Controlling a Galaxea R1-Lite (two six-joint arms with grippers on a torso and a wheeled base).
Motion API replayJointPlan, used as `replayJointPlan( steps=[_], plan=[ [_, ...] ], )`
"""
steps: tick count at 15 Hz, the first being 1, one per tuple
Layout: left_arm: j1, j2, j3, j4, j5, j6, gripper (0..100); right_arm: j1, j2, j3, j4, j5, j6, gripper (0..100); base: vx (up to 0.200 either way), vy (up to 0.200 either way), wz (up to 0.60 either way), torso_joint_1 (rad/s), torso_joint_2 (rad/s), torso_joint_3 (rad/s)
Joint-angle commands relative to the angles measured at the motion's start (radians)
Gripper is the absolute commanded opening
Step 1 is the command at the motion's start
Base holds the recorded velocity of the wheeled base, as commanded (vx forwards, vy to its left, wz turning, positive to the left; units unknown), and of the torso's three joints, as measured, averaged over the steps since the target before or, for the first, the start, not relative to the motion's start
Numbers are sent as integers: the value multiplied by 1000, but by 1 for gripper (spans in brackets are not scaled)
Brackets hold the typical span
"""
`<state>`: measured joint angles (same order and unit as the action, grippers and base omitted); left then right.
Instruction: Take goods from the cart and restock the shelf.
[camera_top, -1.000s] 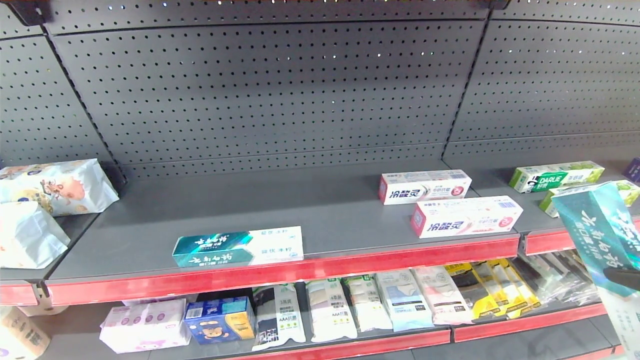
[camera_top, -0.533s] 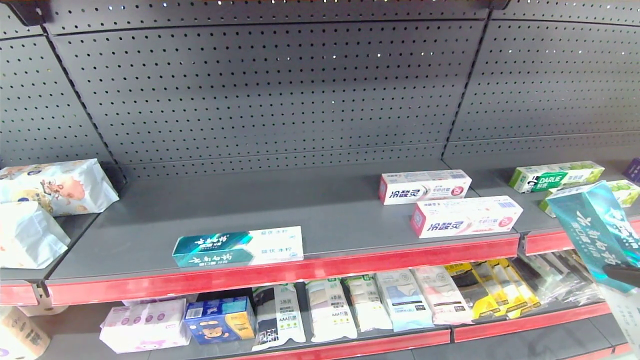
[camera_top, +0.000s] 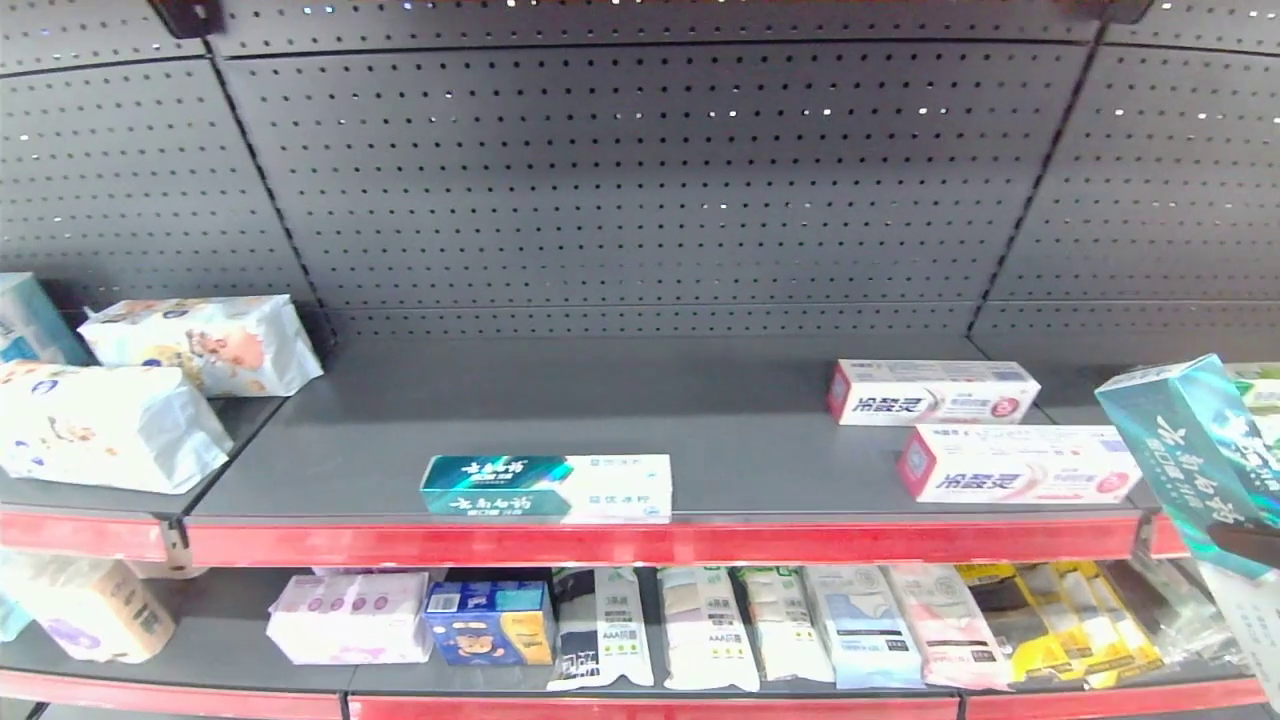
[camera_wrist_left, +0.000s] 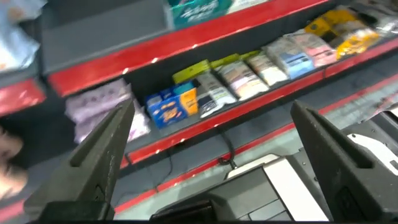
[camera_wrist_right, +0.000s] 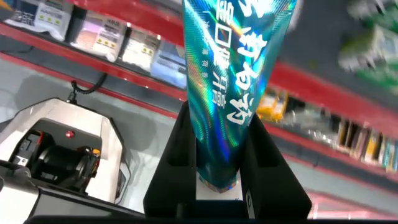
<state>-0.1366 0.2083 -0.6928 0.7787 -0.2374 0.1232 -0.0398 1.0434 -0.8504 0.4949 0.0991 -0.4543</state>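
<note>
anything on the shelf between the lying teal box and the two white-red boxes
Nothing: in the head view the shelf is bare between the lying teal box and the white-red boxes.

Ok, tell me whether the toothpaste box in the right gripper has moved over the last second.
Yes. The camera shifted too, but the held toothpaste box now sits nearer the front white box, so leftward along the shelf.

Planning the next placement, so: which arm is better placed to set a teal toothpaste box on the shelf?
Right. The right gripper holds a teal toothpaste box, raised at the right end of the shelf. The left gripper is open and empty.
</note>
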Motion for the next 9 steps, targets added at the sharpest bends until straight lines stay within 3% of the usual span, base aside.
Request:
replayJointPlan(
  steps=[1,3,7,9],
  plan=[
    [0,-7,9,1,0,7,100,0,-6,-1,2,2,-1,0,0,0,600,2,-2,7],
    [0,-18,22,1,-2,19,100,0,-6,-2,1,1,-1,0,0,0,600,-2,0,2],
    [2,-69,55,-3,9,23,100,11,4,-85,1,8,-23,0,0,0,0,0,0,0],
    [2,-109,90,-4,75,24,100,35,21,-128,-1,10,-41,0,0,0,0,0,0,0]
  ],
)
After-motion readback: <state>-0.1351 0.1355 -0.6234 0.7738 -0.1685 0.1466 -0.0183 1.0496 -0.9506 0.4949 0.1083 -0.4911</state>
